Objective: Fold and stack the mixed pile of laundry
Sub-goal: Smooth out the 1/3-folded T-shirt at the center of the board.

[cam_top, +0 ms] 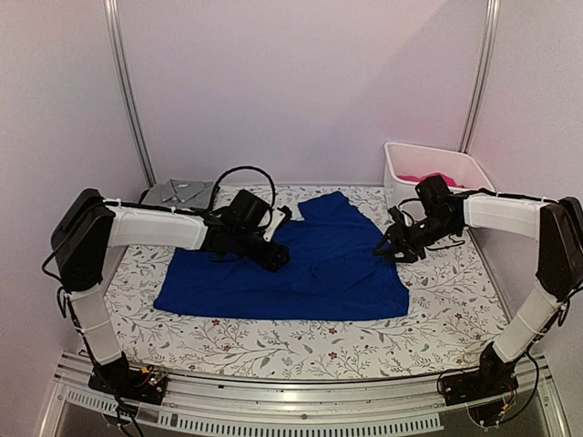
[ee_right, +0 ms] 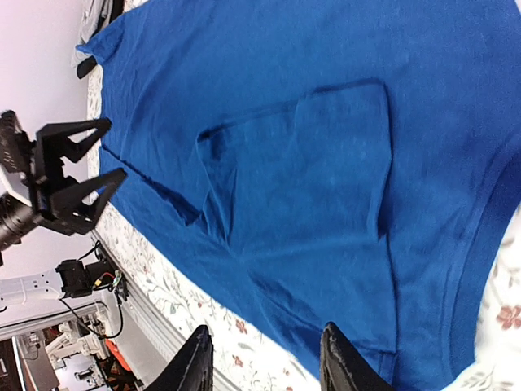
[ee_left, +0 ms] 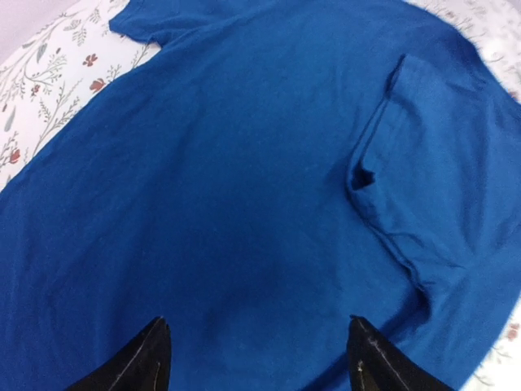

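Observation:
A large royal-blue garment (cam_top: 310,269) lies spread over the middle of the table, with a sleeve folded inward (ee_left: 423,179). My left gripper (cam_top: 278,258) hovers over the garment's left half; its fingers (ee_left: 155,346) stand wide apart, open, with only blue cloth (ee_left: 244,179) below. My right gripper (cam_top: 390,248) is at the garment's right edge, open and holding nothing (ee_right: 265,328). The blue cloth (ee_right: 326,163) fills the right wrist view, where the left gripper (ee_right: 81,167) also shows. A grey collared shirt (cam_top: 178,193) lies folded at the back left. A magenta-pink garment (cam_top: 424,178) rests in the bin.
A white plastic bin (cam_top: 455,162) stands at the back right corner. The floral table covering (cam_top: 273,341) shows bare in front of the blue garment and to its right (cam_top: 455,291). Metal rails run along the near table edge (cam_top: 301,401).

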You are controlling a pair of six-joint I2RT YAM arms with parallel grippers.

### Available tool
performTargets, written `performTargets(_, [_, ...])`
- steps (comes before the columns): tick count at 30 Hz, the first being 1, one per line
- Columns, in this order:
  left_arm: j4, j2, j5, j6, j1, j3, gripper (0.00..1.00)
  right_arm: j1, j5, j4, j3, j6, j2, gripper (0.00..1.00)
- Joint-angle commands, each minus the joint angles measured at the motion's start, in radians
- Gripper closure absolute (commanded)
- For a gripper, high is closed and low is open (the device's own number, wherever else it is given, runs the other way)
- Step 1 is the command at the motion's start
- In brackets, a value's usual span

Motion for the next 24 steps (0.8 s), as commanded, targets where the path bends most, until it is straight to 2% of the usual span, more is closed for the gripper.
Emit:
performTargets(1, [-0.013, -0.136, 0.223, -0.064, 0.020, -0.070, 0.26, 0.063, -0.025, -0.042, -0.156, 0.012, -0.109, 0.59])
performTargets(7, [-0.033, -0.193, 0.370, -0.149, 0.030, -0.186, 0.26, 0.098, -0.067, 0.098, -0.309, 0.123, -0.129, 0.64])
performTargets(14, [-0.039, -0.245, 0.367, -0.292, 0.106, -0.310, 0.26, 0.060, 0.011, 0.112, -0.388, 0.164, -0.024, 0.66])
performTargets(20, [-0.101, -0.308, 0.330, -0.341, 0.208, -0.362, 0.26, -0.036, 0.071, 0.042, -0.381, 0.151, -0.027, 0.67])
performTargets(24, [-0.167, -0.353, 0.339, -0.360, 0.279, -0.366, 0.26, -0.034, 0.035, -0.008, -0.267, 0.095, -0.077, 0.66])
